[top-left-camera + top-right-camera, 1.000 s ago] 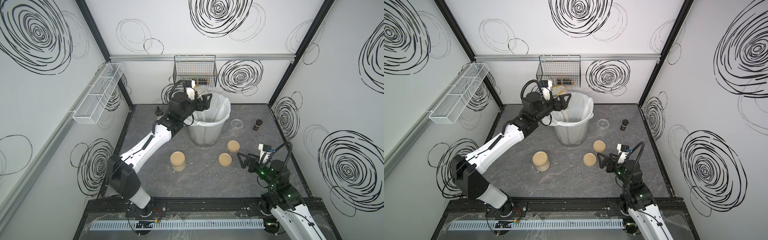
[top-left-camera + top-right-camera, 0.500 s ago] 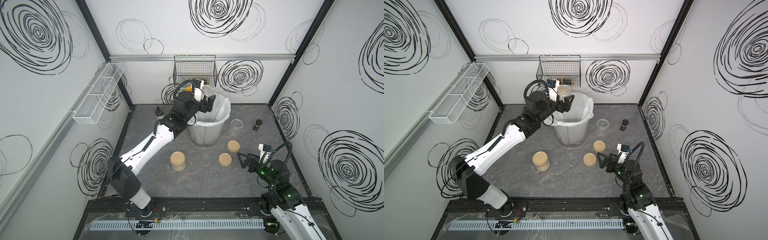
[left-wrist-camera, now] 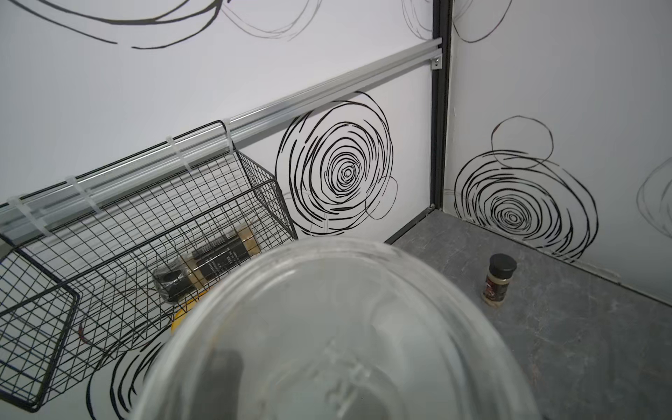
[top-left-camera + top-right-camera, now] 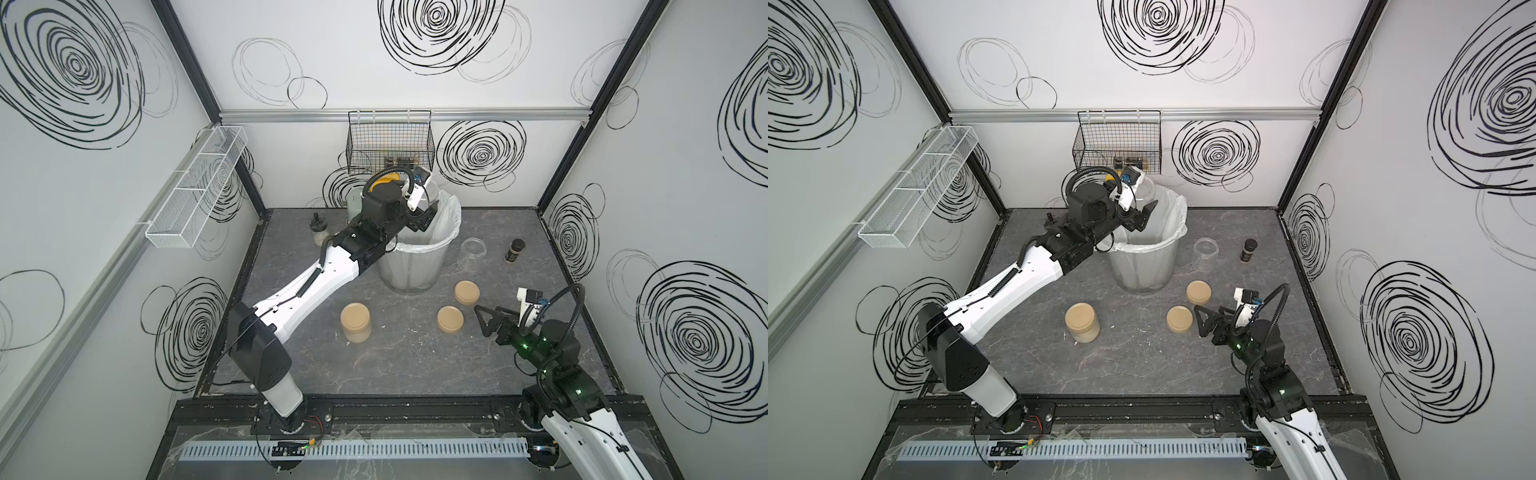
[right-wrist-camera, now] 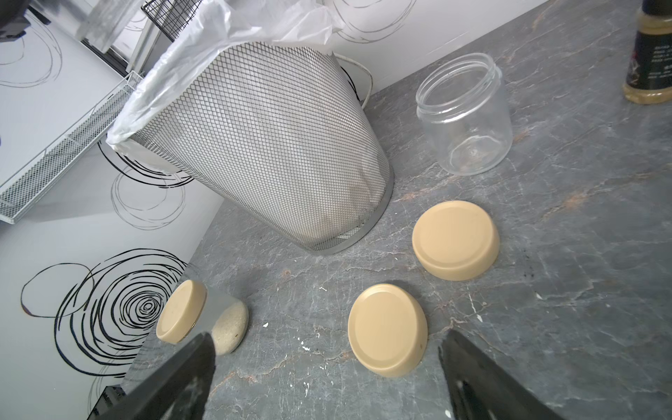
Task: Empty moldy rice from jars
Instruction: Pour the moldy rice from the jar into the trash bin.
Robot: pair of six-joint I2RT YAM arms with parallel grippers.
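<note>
My left gripper [image 4: 1144, 212] is shut on a clear lidless jar [image 3: 334, 338], held tipped above the back rim of the mesh bin [image 4: 415, 266]. No rice shows through its glass, and one dark finger [image 3: 222, 378] shows behind the wall. A lidded jar [image 4: 355, 326] holding moldy rice [image 5: 230, 329] stands front left of the bin. An empty open jar [image 4: 471, 250] stands to the bin's right. My right gripper [image 4: 484, 321] is open just above the table, near two loose tan lids [image 5: 387, 329] [image 5: 454, 240].
A dark-capped spice shaker [image 4: 514, 250] stands at the back right and a black-stoppered bottle [image 4: 319, 229] at the back left. A black wire basket [image 4: 390, 145] hangs on the back wall above the bin, a white mesh shelf [image 4: 195, 195] on the left wall. Spilled grains dot the table.
My left wrist has rolled over the bin's rim, swinging the held jar to the right. The right arm has not moved.
</note>
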